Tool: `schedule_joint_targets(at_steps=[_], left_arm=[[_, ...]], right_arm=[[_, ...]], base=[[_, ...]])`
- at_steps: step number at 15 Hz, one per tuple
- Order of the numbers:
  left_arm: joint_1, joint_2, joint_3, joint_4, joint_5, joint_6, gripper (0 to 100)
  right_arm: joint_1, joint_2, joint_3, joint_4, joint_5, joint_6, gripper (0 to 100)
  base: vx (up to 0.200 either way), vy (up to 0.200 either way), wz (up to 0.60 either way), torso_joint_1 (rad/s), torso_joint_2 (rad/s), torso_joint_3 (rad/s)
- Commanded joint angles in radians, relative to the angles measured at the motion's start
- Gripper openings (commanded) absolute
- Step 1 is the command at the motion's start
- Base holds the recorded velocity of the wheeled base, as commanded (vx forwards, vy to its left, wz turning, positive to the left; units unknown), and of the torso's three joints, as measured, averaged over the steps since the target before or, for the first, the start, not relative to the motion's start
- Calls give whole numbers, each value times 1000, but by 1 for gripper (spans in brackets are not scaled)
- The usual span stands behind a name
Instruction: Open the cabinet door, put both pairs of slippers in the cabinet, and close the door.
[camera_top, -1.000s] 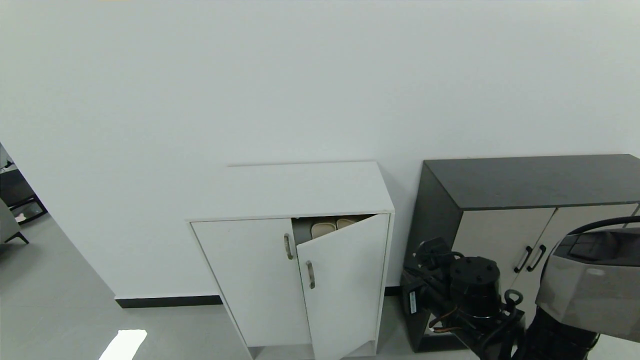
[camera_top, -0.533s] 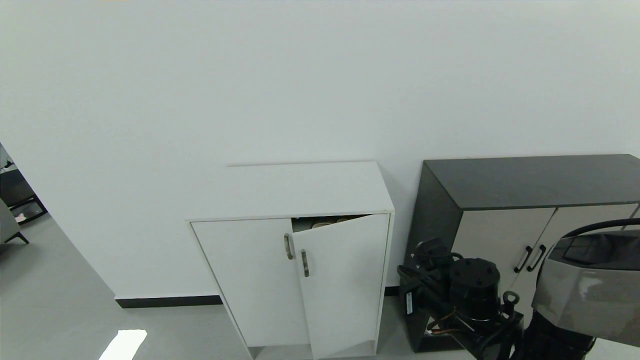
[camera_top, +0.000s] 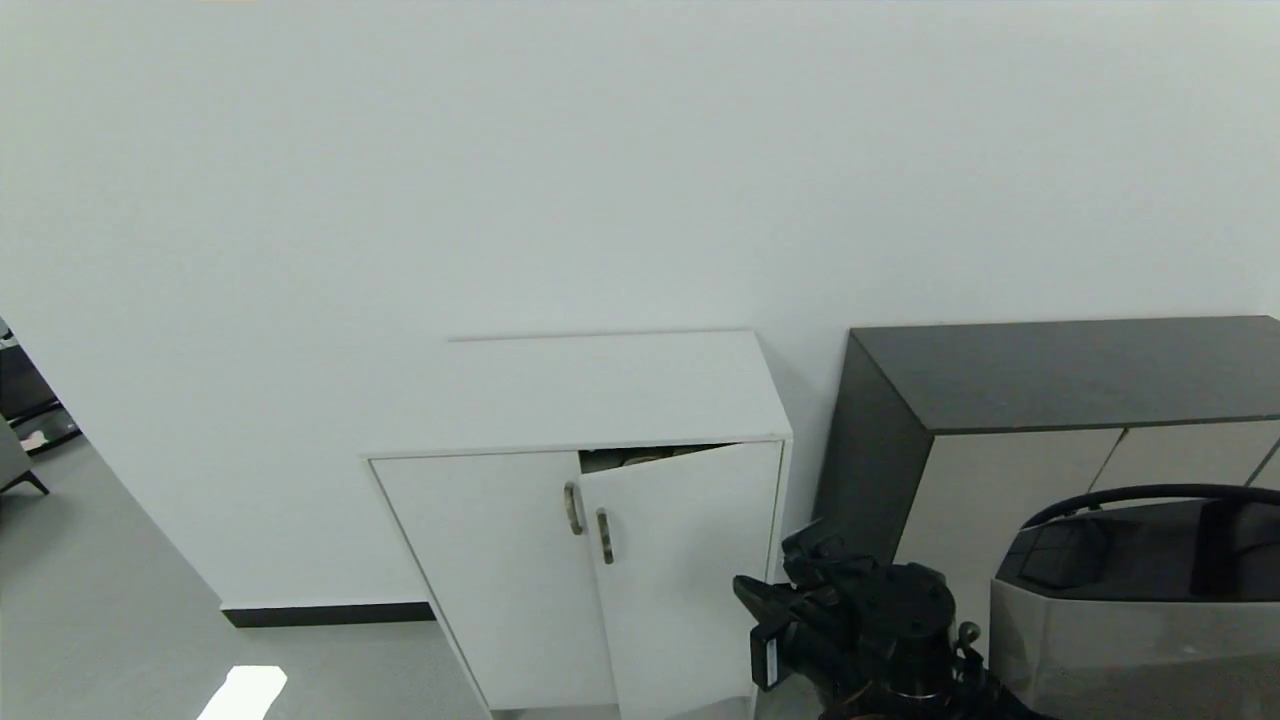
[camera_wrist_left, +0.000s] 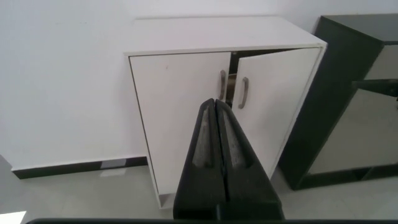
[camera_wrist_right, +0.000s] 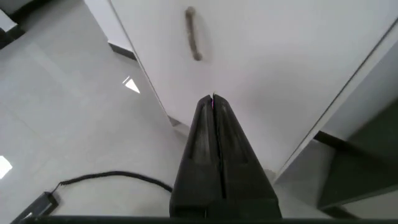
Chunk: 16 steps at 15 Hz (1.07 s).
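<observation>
White wall (camera_top: 600, 150) ran behind everything, and against it, on the grey floor (camera_top: 100, 600), stood the white cabinet (camera_top: 600, 390) with a dark sideboard (camera_top: 1050, 370) just beside it. The cabinet's far door (camera_top: 480, 560), the one away from the sideboard, was shut flat. The cabinet door (camera_top: 690, 560) nearer the sideboard hung slightly ajar, swung out a little at its handle (camera_top: 604, 536). Through the narrow gap along that door's upper edge, just under the cabinet's top, I could make out pale slippers (camera_top: 640, 458) inside, though too little showed to count them. The left end effector (camera_wrist_left: 216, 101) hung well back from the cabinet and pointed toward the two doors, with its fingers pressed together and holding nothing. The right end effector (camera_wrist_right: 213, 98) sat low and close to the face of the ajar door, below the handle, also with its fingers together and holding nothing. Whether its tip touched the panel I could not tell. A black cable (camera_wrist_right: 112, 177) lay on the floor beneath it, and a bright patch of light (camera_top: 243, 692) marked the floor out from the cabinet's far corner.
</observation>
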<state>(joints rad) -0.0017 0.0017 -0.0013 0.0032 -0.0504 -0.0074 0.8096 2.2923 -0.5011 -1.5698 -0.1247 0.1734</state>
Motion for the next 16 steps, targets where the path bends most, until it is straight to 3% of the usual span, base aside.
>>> schedule_joint_targets(at_steps=[1,4,8,16], left_arm=[[0,0,0,0,0,0,0],[0,0,1,0,0,0,0],[0,0,1,0,0,0,0],[0,0,1,0,0,-2,0]], right_arm=[[13,19,-5,-1,0,0,0],[26,33,-37,-1,5,0,0],[46,58,-82,-1,148,0,0],[-35,164,-366,208,151,-8,0]], base=[[200,0,0,12,7,-12],[200,0,0,6,1,1],[0,0,0,0,0,0],[0,0,0,0,0,0]])
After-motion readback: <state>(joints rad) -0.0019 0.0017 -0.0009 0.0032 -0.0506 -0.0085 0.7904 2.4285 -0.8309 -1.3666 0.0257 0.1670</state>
